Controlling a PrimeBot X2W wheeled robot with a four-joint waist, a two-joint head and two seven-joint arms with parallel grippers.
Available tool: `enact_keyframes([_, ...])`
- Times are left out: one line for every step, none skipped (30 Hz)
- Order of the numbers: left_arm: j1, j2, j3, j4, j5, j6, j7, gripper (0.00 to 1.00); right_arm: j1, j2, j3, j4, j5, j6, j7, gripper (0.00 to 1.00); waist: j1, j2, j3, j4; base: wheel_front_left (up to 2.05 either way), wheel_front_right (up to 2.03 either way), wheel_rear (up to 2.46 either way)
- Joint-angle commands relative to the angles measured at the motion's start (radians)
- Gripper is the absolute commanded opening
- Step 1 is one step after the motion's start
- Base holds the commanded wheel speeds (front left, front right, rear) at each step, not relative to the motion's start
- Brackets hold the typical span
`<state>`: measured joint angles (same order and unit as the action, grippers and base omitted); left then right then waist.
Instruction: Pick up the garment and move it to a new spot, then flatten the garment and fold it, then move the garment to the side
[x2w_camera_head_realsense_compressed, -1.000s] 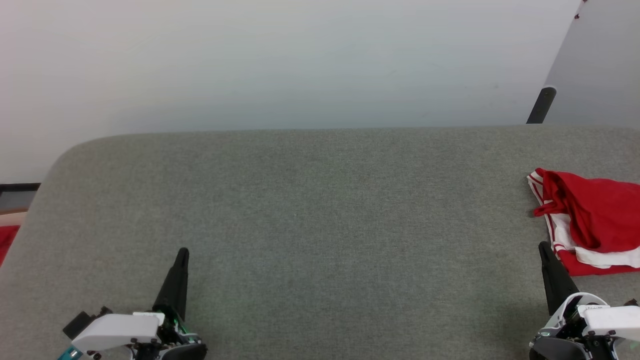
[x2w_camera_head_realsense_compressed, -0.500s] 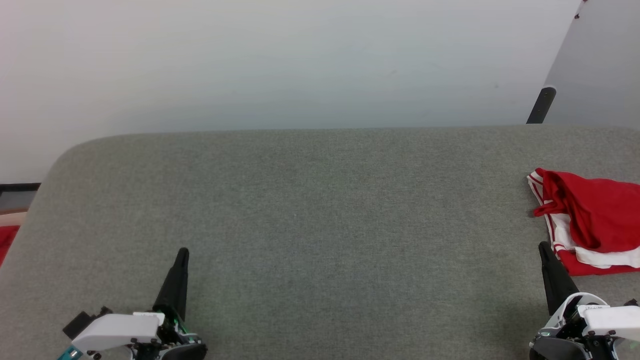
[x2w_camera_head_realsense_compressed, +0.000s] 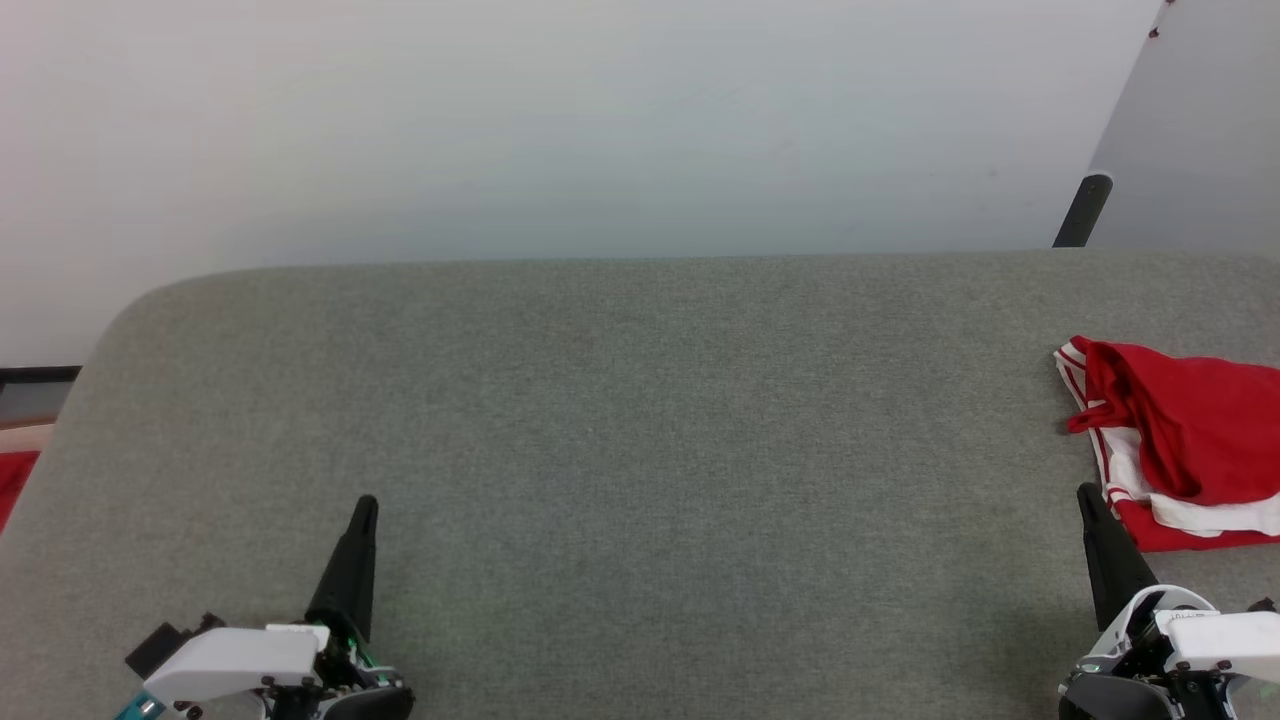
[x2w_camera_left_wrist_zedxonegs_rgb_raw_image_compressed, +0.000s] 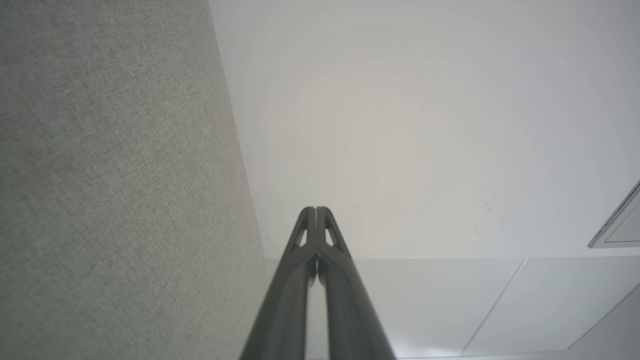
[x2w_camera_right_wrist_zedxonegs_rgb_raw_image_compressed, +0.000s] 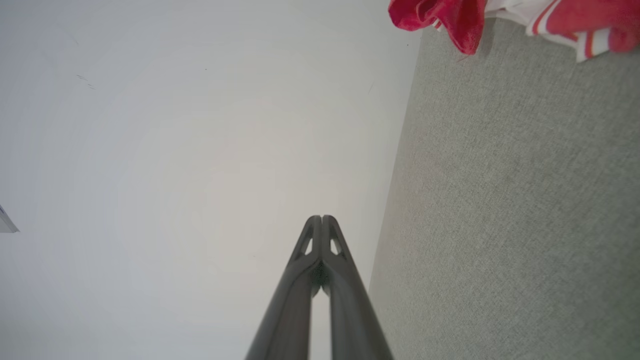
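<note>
Left gripper (x2w_camera_head_realsense_compressed: 365, 505): fingers pressed together, holding nothing, over the near left part of the grey fabric-covered table (x2w_camera_head_realsense_compressed: 640, 400), tips pointing toward its far edge. Right gripper (x2w_camera_head_realsense_compressed: 1083, 492): likewise closed and empty, over the table's near right part. Along each wrist view, finger pairs meeting at the tips above the table's cloth.

Behind the table's far edge, a plain white wall (x2w_camera_head_realsense_compressed: 600, 120). Next the table itself, rounded at its far left corner. On the table's right side, cut off by the head view's edge, the garment (x2w_camera_head_realsense_compressed: 1190, 430): a red T-shirt, bunched and rumpled, with white fabric and red-and-white striped trim showing along its left and near sides. Lies just beside the right gripper's tips, apart from them, and well away from the left gripper. Beyond the table's far right edge, a slim black post (x2w_camera_head_realsense_compressed: 1082, 208), slanted.
</note>
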<state>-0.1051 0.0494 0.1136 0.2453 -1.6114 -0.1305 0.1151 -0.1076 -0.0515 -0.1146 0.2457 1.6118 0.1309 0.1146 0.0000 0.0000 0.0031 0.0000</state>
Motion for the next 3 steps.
enact_keyframes([-0.009,-0.001,0.000,0.001,-0.003,0.000,0.001,0.00,-0.004,0.004,0.000,-0.002,0.002,0.000,0.002,0.00,0.0000,0.0000,0.000,0.000,0.00,0.00,0.00])
enact_keyframes([-0.009,-0.001,0.000,0.001,-0.003,0.000,0.001,0.00,-0.004,0.004,0.000,-0.002,0.002,0.000,0.002,0.00,0.0000,0.0000,0.000,0.000,0.00,0.00,0.00])
enact_keyframes([-0.009,-0.001,0.000,0.001,-0.003,0.000,0.001,0.00,-0.004,0.004,0.000,-0.002,0.002,0.000,0.002,0.00,0.0000,0.0000,0.000,0.000,0.00,0.00,0.00])
